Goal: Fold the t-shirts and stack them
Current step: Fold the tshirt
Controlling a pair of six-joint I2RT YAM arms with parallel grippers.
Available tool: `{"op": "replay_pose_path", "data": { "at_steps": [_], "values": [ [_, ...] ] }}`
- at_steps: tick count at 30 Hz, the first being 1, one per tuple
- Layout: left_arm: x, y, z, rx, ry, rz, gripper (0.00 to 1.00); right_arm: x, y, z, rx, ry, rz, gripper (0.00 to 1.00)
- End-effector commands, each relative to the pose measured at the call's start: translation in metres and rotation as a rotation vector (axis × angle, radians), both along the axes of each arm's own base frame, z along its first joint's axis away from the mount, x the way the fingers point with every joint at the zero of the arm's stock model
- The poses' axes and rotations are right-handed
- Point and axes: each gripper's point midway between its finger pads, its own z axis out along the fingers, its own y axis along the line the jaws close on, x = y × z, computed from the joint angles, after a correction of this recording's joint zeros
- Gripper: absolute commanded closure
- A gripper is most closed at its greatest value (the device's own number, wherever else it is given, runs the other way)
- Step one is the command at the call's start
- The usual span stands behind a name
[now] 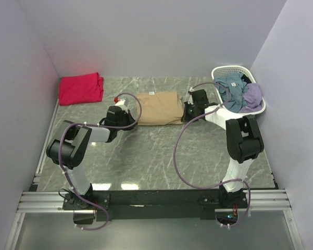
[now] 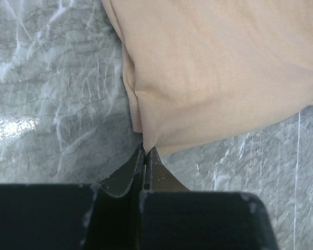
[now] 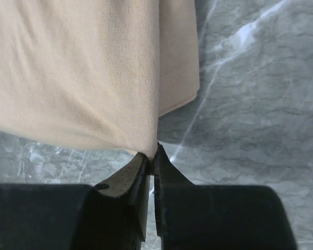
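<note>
Table: we see a grey marble table [image 1: 156, 156] stretching away from the arm bases
Left gripper: our left gripper [image 2: 145, 151] is closed tight on the near left corner of the tan t-shirt [image 2: 224, 67]; a small peak of cloth runs right into the closed fingers
Right gripper: our right gripper [image 3: 155, 151] is closed on the near right corner of the same shirt; the cloth pulls to a point at the tips; a stitched hem shows just to the right of it
Where the shirt is: it lies flat between our two grippers, in the middle of the table and a bit to the far side; it looks folded into a neat block
How it will handle: we think it is soft, light and floppy; it will sag and may come unfolded if one side goes up alone; it cannot break; corners and edges are the best places to hold, both at once
Writing: a small white neck label [image 1: 151, 93] sits on the far edge of the tan shirt; it is too small for us to read; we see no other words
Red-pink t-shirt: the red-pink t-shirt [image 1: 81, 87] lies folded in the far left corner, well apart from the tan one; we guess the tan one goes on top of it
Basket: a white basket [image 1: 218, 70] stands at the far right; blue-grey and purple clothes are piled in it
</note>
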Motion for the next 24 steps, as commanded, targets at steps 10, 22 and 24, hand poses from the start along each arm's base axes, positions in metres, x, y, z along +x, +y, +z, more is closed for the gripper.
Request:
{"op": "replay_pose_path", "data": {
  "at_steps": [10,22,24],
  "values": [
    [0.014,0.018,-0.001,0.059,-0.015,0.038,0.94,0.006,-0.029,0.026,-0.091,-0.059,-0.063,0.53],
    [0.012,0.007,0.001,0.023,-0.013,0.000,0.68,-0.011,0.014,0.029,0.119,-0.040,0.078,0.52],
    [0.013,0.006,0.001,0.022,-0.013,-0.001,0.68,-0.015,0.020,0.029,0.138,-0.032,0.096,0.52]
  ]
}}
